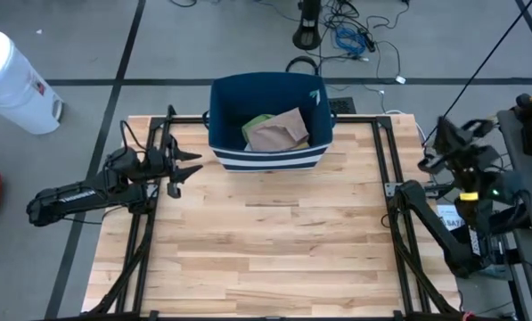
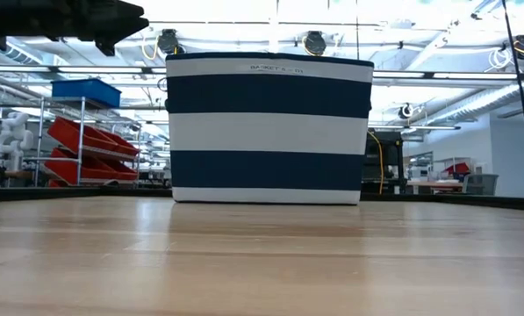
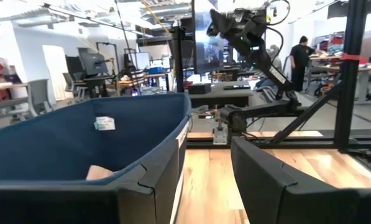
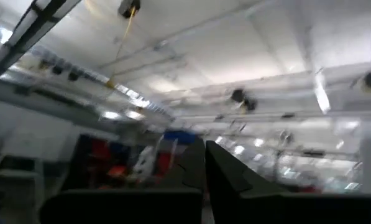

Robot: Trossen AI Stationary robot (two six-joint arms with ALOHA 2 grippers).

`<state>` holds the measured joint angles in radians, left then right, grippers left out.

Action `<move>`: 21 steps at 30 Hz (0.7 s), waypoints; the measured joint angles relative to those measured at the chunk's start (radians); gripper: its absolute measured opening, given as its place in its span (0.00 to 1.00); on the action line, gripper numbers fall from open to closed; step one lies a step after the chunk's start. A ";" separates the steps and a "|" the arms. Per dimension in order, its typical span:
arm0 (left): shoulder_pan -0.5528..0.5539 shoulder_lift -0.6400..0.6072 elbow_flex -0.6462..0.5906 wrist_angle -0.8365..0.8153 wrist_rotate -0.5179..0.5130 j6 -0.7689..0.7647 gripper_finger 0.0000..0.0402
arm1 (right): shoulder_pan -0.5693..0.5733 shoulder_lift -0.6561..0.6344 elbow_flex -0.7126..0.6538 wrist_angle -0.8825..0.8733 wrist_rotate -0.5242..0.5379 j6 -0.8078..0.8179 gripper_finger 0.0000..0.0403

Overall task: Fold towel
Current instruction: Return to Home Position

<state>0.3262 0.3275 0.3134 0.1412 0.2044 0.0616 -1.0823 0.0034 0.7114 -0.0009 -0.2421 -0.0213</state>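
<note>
A navy basket with white stripes (image 1: 267,120) stands on the far middle of the wooden table (image 1: 266,250). Inside it a folded tan towel (image 1: 279,132) lies beside a green cloth (image 1: 258,122). My left gripper (image 1: 190,169) hovers open just left of the basket, pointing toward it. In the left wrist view its fingers (image 3: 266,180) hold nothing, and the basket's wall (image 3: 79,149) is close. My right gripper (image 4: 204,168) is shut on nothing. It is tilted up toward the ceiling, drawn back past the table's right edge (image 1: 444,138).
Black frame rails (image 1: 390,178) run along both sides of the table. A white bucket (image 1: 12,80) stands on the floor at the far left, and cables (image 1: 355,40) lie behind the basket. A person (image 3: 303,56) stands far off in the room.
</note>
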 joint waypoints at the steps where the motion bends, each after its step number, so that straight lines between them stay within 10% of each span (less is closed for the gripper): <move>1: -0.002 -0.001 0.000 0.001 -0.006 0.006 0.38 | 0.001 0.001 -0.003 -0.040 -0.030 0.023 0.00; 16: -0.020 0.049 0.001 -0.008 -0.035 0.026 0.38 | 0.027 0.008 -0.337 -0.072 -0.450 0.202 0.01; 21: -0.020 0.055 0.001 -0.006 -0.060 0.045 0.38 | 0.078 0.001 -0.563 0.184 -0.471 0.292 0.02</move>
<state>0.3057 0.3820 0.3141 0.1352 0.1440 0.1070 -1.0043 0.0048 0.1480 0.1831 -0.7128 0.2703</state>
